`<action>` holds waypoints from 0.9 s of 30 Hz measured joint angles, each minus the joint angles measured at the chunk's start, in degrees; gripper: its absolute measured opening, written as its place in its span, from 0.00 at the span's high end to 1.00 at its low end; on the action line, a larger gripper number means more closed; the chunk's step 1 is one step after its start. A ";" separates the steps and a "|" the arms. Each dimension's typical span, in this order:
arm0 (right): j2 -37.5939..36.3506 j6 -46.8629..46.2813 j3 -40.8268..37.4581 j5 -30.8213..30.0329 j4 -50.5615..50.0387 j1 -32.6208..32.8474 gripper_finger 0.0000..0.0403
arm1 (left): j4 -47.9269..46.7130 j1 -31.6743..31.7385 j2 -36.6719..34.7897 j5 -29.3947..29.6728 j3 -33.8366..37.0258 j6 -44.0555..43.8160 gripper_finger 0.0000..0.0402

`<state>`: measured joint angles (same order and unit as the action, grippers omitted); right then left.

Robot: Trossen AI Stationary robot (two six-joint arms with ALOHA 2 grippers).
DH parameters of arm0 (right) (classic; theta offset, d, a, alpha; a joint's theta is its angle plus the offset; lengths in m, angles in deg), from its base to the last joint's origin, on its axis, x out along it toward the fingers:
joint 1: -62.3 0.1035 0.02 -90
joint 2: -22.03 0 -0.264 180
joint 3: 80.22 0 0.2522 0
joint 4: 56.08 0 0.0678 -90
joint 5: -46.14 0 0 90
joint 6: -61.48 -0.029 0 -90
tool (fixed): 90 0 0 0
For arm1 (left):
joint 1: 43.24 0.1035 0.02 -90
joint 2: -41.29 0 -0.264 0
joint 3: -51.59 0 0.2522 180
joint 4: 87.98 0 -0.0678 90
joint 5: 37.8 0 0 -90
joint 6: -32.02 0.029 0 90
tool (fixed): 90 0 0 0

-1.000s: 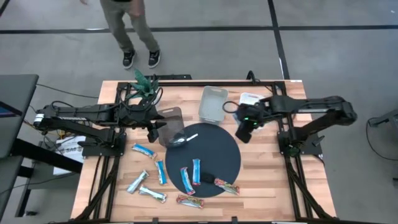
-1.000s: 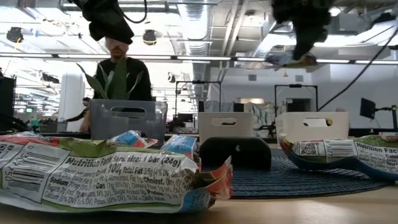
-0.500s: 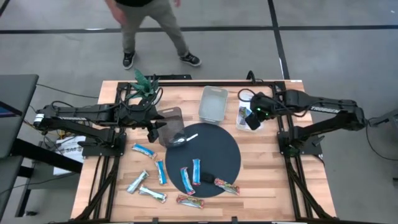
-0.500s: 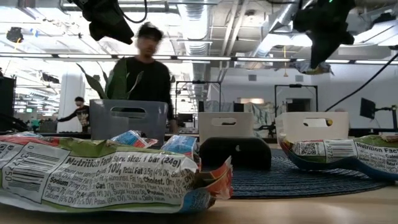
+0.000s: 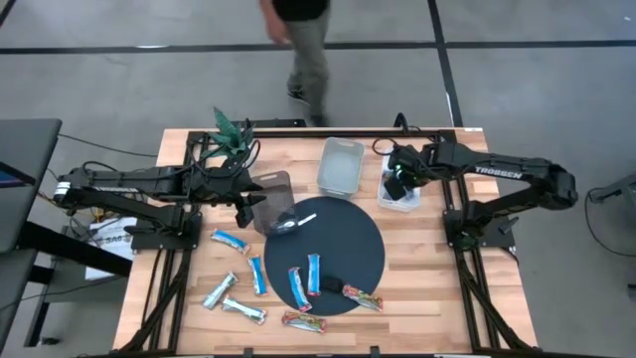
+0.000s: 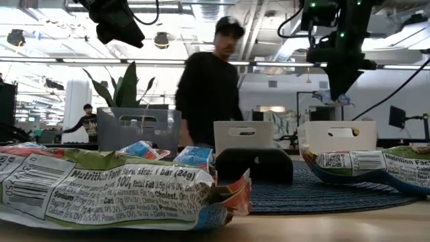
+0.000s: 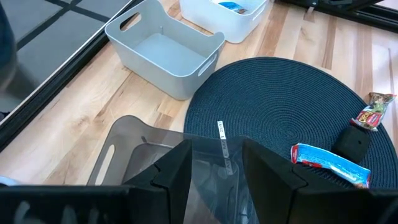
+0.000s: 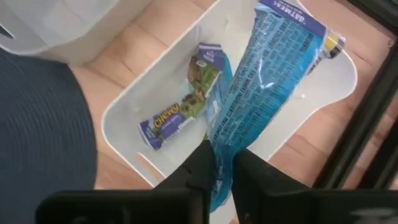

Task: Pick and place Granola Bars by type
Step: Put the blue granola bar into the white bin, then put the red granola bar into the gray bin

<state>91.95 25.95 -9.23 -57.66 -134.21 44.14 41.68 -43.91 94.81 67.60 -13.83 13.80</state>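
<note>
With the right hand [image 8: 219, 163] pinching the blue bar [image 8: 261, 87] above the white bin [image 8: 124, 106], release fully before lifting; left hand [image 7: 214, 163] idles empty, fingers parted

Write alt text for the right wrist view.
The right pincer holds a blue bar by its lower end above a white bin. Several bars already lie inside the bin. The bin sits on a wooden table beside a dark woven mat.
</note>
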 joint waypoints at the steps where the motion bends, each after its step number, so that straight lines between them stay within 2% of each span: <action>1: -0.24 -0.02 -0.04 0.13 0.43 -0.33 0.87 | 0.02 0.02 0.00 -0.02 0.00 0.00 0.67; 10: -1.53 -0.44 -0.09 0.19 0.37 -3.44 0.64 | 0.02 0.00 0.00 0.11 0.00 0.00 0.67; 15: -2.55 0.19 -0.09 0.41 1.31 -1.12 0.54 | 0.01 0.01 0.00 0.11 0.00 0.00 0.66; 20: -7.64 1.48 -0.09 3.62 2.46 3.39 0.50 | 0.00 0.00 0.00 -0.98 0.00 -2.12 0.66; 27: -16.54 0.01 -0.01 7.69 2.33 9.96 0.51 | 0.02 0.00 0.00 -2.08 0.00 -2.45 0.66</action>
<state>75.42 25.96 -9.24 -49.97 -131.88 54.10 41.71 -43.91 94.81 65.52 -13.83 11.35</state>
